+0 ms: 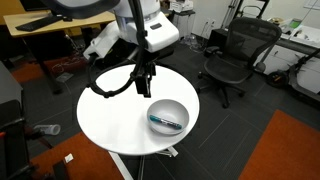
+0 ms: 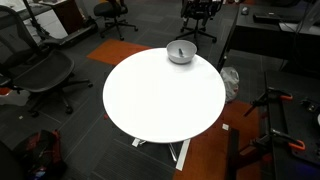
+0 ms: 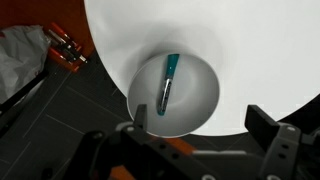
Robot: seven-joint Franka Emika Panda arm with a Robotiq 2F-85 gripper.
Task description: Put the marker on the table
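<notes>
Marker (image 3: 168, 82) lies inside the white bowl (image 3: 140, 95), not on the desk (image 3: 250, 50). In the wrist view its long axis runs nearly up-down with a slight tilt: teal end toward the top, darker end toward the bottom. It is a slim stick, shorter than the bowl's width. In an exterior view the marker (image 1: 166, 121) lies slanted across the bowl (image 1: 168, 104), near the desk (image 1: 110, 115) edge. Gripper (image 3: 200, 125) is above the bowl, fingers spread, holding nothing.
</notes>
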